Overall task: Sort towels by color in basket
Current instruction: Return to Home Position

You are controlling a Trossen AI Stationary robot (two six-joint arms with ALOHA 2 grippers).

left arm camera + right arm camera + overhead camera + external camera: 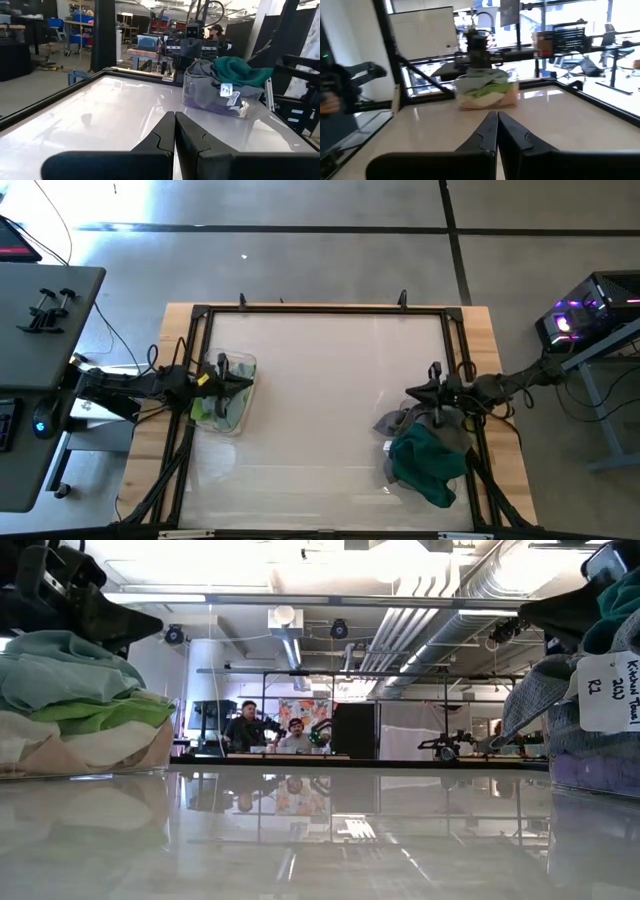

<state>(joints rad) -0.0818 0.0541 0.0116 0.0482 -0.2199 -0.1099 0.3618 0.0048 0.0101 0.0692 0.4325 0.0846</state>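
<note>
Both pressed together, empty: left hand [232,377] over pale towels [225,410], 9 o'clock on my desk [330,380]; right hand [430,393] over grey and green towels [428,460], 4 o'clock. I judge sorting finished; arms need only retract outward.

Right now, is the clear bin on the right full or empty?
Full. The right bin is heaped above its rim with a grey towel and a dark green towel on top.
</note>
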